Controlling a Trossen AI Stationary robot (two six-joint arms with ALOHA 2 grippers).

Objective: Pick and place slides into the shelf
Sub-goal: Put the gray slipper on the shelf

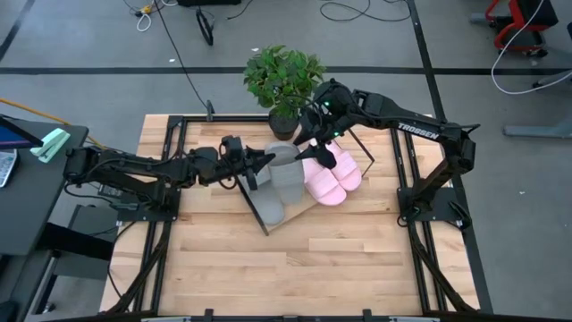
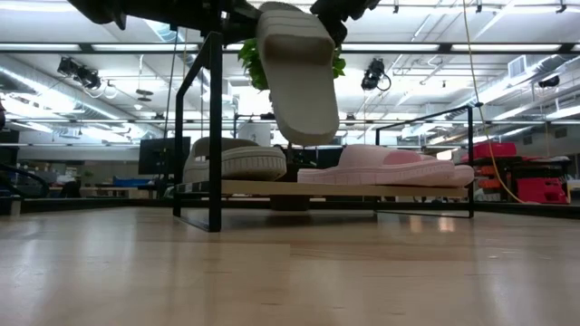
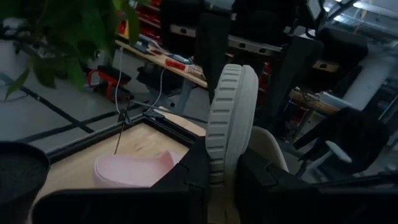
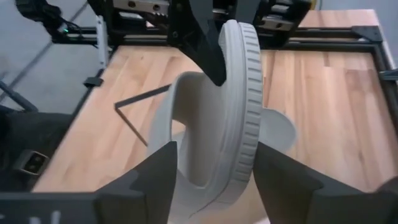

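A grey slide (image 2: 299, 72) hangs in the air above the shelf (image 2: 272, 188), steeply upright, with my left gripper (image 1: 261, 163) shut on it. My right gripper (image 4: 214, 180) is open, reaching in from the far right; its fingers stand on either side of the same slide (image 4: 239, 112). The other grey slide (image 1: 273, 192) lies sole down on the shelf's slanted board (image 1: 299, 207). The pink pair (image 1: 332, 179) lies beside it, toward the table's right. My left gripper pinches the grey slide's sole (image 3: 225, 134) at the long side edge nearest that arm, one finger on each flat face. The fingers (image 4: 205, 50) come in level from the table's left. The slide is lifted clear of the shelf, one end down, its ribbed rim facing sideways. Whether my right gripper's fingers touch the slide, I cannot tell.
A potted plant (image 1: 284, 76) stands just beyond the shelf at the table's far edge. The shelf's black wire frame (image 2: 215, 136) rises at its left end. Bare wooden tabletop (image 1: 295, 277) lies toward the near edge.
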